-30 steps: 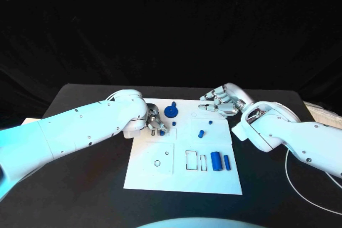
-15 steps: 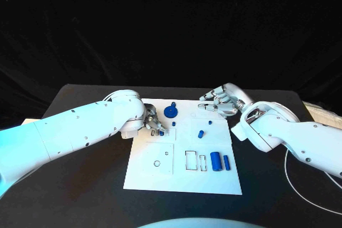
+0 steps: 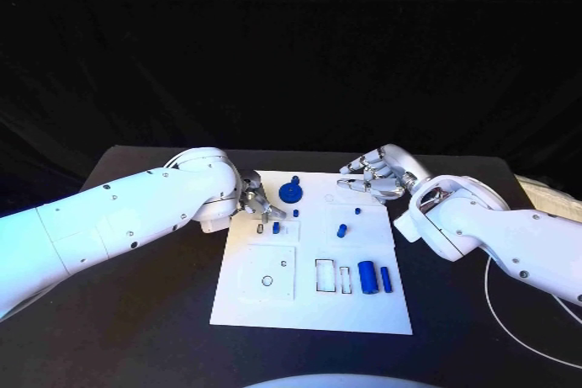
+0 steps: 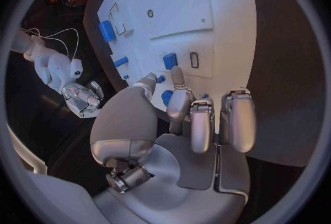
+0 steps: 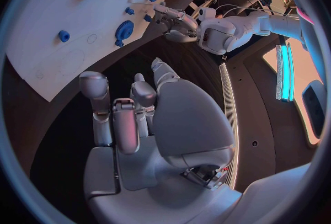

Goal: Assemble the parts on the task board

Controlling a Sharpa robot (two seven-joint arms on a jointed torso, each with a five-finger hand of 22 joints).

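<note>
While both hands hover: fingers apart, nothing held.
Left hand (image 3: 254,202): over board (image 3: 279,300) upper left.
Right hand (image 3: 373,179): upper right edge.
Cable (image 3: 504,316): lower right.

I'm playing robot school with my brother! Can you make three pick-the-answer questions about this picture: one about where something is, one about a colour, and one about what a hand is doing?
1. Where is the round gear?
A. On the white board, at its far end between the two hands
B. On the black table beside the board
C. Inside the right hand

2. What colour are the small pieces on the board?
A. Red
B. Blue
C. Yellow

3. What is the left hand doing?
A. Gripping the gear
B. Lying flat on the bare table far from the board
C. Holding nothing, its fingers apart over the board's edge

Answers:
1 A, the head view shows the gear standing on the board's far end.
2 B, the two cylinders and the others are all blue.
3 C, the left wrist view shows the fingers spread with nothing in them.
</note>
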